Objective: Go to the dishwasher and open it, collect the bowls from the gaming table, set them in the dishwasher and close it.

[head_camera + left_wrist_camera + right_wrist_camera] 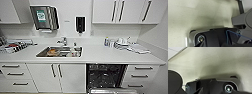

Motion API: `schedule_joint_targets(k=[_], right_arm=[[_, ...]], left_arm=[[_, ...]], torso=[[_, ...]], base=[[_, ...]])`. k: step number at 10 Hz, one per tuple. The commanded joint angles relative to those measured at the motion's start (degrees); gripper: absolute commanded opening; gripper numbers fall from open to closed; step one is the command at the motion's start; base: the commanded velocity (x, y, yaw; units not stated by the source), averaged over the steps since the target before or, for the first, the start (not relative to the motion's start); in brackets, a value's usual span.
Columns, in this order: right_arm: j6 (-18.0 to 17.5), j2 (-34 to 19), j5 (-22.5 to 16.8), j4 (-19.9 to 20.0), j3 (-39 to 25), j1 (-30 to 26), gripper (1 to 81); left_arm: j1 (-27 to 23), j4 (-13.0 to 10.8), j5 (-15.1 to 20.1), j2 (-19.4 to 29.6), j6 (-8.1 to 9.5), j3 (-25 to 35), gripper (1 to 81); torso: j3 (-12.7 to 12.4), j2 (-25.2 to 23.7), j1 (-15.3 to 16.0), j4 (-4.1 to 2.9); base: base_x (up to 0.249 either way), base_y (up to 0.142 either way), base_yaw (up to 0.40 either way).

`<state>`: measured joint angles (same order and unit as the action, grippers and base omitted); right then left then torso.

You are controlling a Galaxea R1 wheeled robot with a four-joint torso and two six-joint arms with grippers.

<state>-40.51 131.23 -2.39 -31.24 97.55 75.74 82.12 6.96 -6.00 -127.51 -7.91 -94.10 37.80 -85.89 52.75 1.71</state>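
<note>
Ahead, we note the dishwasher (106, 76) open under the countertop (100, 56), right of the sink (60, 51), dark cavity facing us; wrist views give speckled floor (199, 15). Gripper states: cannot tell.

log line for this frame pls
phase: facing kitchen counter | dishwasher: open, dark inside | sink: items inside | grippers: state unclear

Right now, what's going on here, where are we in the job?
The robot faces a kitchen counter with a sink set in it. Below the counter, right of the white cupboard doors, the dishwasher stands open: its dark inside and racks show, and its door is folded down at the bottom edge. Nothing is being handled. Both wrist cameras look down at pale speckled floor.
</note>
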Motion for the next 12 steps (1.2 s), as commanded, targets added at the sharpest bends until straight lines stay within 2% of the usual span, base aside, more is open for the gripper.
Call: schedule_joint_targets(k=[1, 2, 3, 4, 7, 8, 9, 12], right_arm=[[0.1, 4.1, -1.5, -0.8, 6.4, 0.4, 81.1], [0.1, 4.9, -1.4, -0.9, 7.5, 1.3, 81.1], [0.1, 5.8, -1.3, -1.2, 8.8, 2.0, 81.1], [0.1, 6.4, -1.0, -1.2, 9.4, 2.4, 81.1], [0.2, 8.7, -0.2, -1.8, 12.2, 3.5, 81.1], [0.2, 9.0, -0.2, -1.8, 12.7, 3.7, 81.1], [0.3, 9.1, -0.2, -2.1, 12.7, 3.9, 81.1], [0.3, 11.4, -0.3, -2.2, 15.7, 4.4, 81.1]], left_arm=[[-0.5, -0.5, 3.2, -1.5, -0.61, -1.9, 81.1], [-0.3, -0.5, 3.3, -2.6, -0.70, -2.7, 81.1], [0.3, -0.6, 3.3, -4.1, -0.79, -3.7, 81.1], [0.6, -0.6, 3.3, -5.1, -0.79, -4.6, 81.1], [2.3, -0.6, 3.3, -9.2, -0.97, -9.6, 81.1], [2.6, -0.6, 3.3, -10.6, -0.97, -11.2, 81.1], [2.8, -0.6, 3.3, -12.0, -0.97, -13.0, 81.1], [3.4, -0.6, 3.2, -15.5, -0.97, -17.3, 81.1]], torso=[[0.0, 5.4, -3.5, 0.00], [-3.5, 7.5, -4.8, 0.00], [-5.6, 9.4, -6.0, 0.00], [-6.4, 10.7, -6.8, 0.00], [-11.9, 16.2, -10.4, 0.00], [-12.4, 18.1, -11.6, 0.00], [-9.9, 20.2, -13.1, 0.00], [-11.2, 25.4, -16.5, 0.00]], base=[[0.000, 0.000, 0.000], [0.000, 0.000, 0.000], [0.000, 0.000, 0.000], [0.000, 0.000, 0.000], [0.000, 0.000, 0.000], [0.000, 0.000, 0.000], [0.000, 0.000, 0.000], [0.000, 0.000, 0.000]])
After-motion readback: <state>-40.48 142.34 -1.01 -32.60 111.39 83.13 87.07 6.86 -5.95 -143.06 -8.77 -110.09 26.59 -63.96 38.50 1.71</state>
